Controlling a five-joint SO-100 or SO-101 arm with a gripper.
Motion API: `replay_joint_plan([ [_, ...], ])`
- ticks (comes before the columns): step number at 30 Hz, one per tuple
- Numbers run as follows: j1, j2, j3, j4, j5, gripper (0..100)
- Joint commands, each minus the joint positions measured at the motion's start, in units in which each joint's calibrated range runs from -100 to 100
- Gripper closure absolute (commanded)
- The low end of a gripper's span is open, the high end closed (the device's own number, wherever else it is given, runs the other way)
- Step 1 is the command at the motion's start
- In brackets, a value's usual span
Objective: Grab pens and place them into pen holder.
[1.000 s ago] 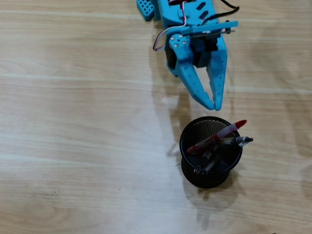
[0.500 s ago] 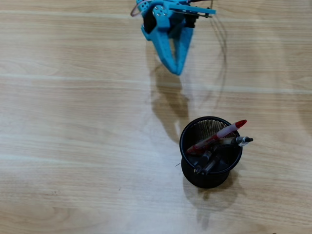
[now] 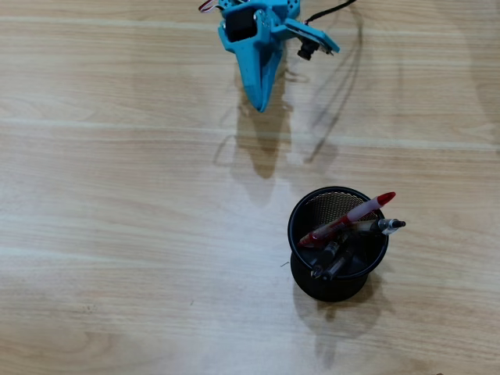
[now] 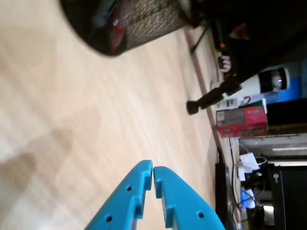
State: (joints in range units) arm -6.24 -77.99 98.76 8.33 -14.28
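Bright blue plastic pincer, pointed holed fingers, black cable

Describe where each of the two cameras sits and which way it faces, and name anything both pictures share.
Overhead view: fixed above, looking straight down on the light wooden table; the blue gripper shows at top.
Wrist view: on the arm, looking along the table past its closed blue fingers toward room clutter.
Shared: the round black wire-mesh pen holder and the gripper.
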Motion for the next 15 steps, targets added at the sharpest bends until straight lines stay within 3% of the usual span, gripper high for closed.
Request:
replay_joint_plan([
  [1,2.26,-4.0,0.7,13.13,4.02,98],
  [5,2.45,-8.25,0.52,25.43,8.0,98],
  [15,1.71,-16.82,0.07,38.0,12.45,98],
])
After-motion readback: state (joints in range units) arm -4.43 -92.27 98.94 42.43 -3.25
